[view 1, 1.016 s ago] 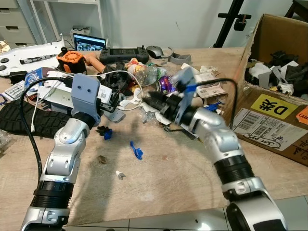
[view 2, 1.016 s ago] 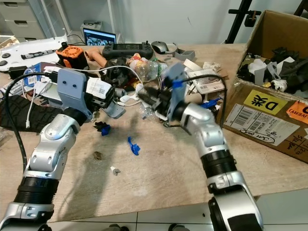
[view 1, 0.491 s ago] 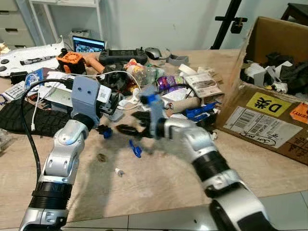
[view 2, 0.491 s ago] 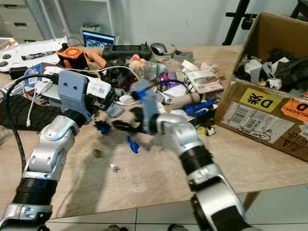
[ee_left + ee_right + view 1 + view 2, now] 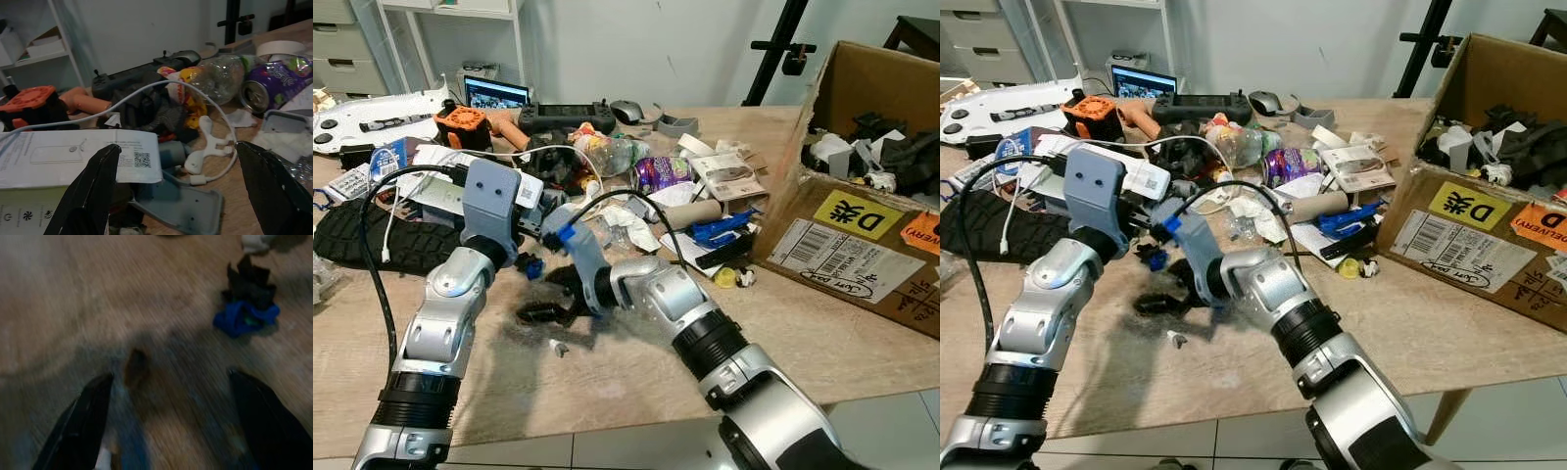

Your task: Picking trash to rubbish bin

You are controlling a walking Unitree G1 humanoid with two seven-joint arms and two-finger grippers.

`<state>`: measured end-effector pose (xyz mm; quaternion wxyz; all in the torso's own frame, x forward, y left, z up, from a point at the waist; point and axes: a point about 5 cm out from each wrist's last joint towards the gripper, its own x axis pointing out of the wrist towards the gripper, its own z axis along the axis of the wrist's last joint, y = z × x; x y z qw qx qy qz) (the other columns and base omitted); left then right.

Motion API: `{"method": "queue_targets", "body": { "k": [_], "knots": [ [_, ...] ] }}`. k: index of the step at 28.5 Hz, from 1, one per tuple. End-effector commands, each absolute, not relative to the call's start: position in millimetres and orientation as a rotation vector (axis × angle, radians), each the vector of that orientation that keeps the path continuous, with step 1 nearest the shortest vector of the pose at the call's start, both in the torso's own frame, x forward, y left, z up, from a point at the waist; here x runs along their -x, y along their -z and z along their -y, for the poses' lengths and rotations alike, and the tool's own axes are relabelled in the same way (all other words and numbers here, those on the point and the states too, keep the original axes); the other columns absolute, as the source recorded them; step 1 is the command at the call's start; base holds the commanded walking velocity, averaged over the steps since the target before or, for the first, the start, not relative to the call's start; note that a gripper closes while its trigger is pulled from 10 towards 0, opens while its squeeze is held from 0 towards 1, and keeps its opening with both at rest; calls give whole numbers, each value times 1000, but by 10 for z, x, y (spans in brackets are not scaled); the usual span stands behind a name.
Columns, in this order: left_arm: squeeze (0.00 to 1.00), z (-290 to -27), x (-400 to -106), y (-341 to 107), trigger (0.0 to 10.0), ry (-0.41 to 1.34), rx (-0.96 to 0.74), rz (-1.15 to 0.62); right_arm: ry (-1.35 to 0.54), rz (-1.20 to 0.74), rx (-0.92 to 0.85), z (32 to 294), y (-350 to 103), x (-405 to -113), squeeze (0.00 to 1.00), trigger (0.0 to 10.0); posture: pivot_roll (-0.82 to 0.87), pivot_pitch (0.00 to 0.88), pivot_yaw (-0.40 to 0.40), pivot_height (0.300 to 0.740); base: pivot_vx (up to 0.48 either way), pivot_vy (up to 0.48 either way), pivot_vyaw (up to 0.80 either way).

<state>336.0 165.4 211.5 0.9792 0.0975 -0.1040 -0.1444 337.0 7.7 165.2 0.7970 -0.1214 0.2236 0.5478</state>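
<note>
One brown scrap [image 5: 135,366] between right gripper's [image 5: 168,431] spread fingers

I am holding the right arm bent across the body, its hand [image 5: 540,313] reaching low and to the left, just above the surface, with the fingers [image 5: 85,423] spread wide apart. I am keeping the left arm raised with the elbow bent, its wrist block upright, and its hand [image 5: 176,188] pointing forward, fingers [image 5: 90,188] likewise spread wide.

wooden table [image 5: 636,372], cluttered trash, cardboard box [image 5: 862,235]
</note>
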Motion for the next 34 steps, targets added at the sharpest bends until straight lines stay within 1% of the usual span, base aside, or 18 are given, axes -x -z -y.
{"method": "queue_targets", "body": {
  "k": [1, 5, 7, 13, 18, 22, 26, 27, 28, 29, 30, 34],
  "knots": [
    [0, -1624, -3336, -2055, 10000, 302, -189, 184, -1148, -558, 315, 5, -1500, -3349, 0, 10000, 56, 108, -20, 740, 0, 0, 0],
    [0, -1603, -3334, -2047, 10000, 305, -182, 182, -1100, -578, 423, 127, -1445, -3371, 0, 10000, 52, 105, -20, 740, 0, 0, 0],
    [0, -1592, -3332, -2046, 10000, 307, -180, 182, -1095, -580, 431, 147, -1442, -3369, 0, 10000, 49, 101, -19, 740, 0, 0, 0],
    [0, -1531, -3322, -2045, 10000, 316, -173, 184, -1033, -595, 526, 305, -1390, -3376, 0, 10000, 44, 93, -16, 740, 0, 0, 0],
    [0, -1512, -3311, -2030, 10000, 318, -178, 183, -1035, -615, 541, 340, -1304, -3309, 0, 10000, 46, 80, -15, 740, 0, 0, 0],
    [0, -1510, -3295, -2021, 10000, 318, -196, 187, -1048, -647, 543, 342, -1192, -3220, 0, 10000, 49, 52, -17, 740, 0, 0, 0],
    [0, -1511, -3289, -2013, 10000, 312, -202, 187, -1040, -655, 538, 341, -1125, -3201, 0, 10000, 51, 46, -17, 740, 0, 0, 0],
    [0, -1501, -3293, -2023, 10000, 315, -204, 190, -1031, -669, 544, 371, -1100, -3209, 0, 9490, 55, 43, -23, 740, 0, 0, 0],
    [0, -1498, -3293, -2026, 10000, 317, -207, 190, -1029, -673, 546, 380, -1096, -3209, 0, 3922, 55, 43, -23, 740, 0, 0, 0],
    [0, -1496, -3300, -2031, 10000, 316, -204, 189, -1026, -678, 547, 391, -1094, -3218, 0, 3922, 54, 69, -28, 740, 0, 0, 0],
    [0, -1501, -3308, -2027, 10000, 313, -185, 183, -1023, -683, 538, 396, -1096, -3224, 0, 0, 54, 78, -31, 740, 0, 0, 0],
    [0, -1513, -3294, -2003, 10000, 354, -198, 170, -1036, -707, 503, 405, -1088, -3195, 0, 0, 51, 66, -27, 740, 0, 0, 0]
  ]
}}
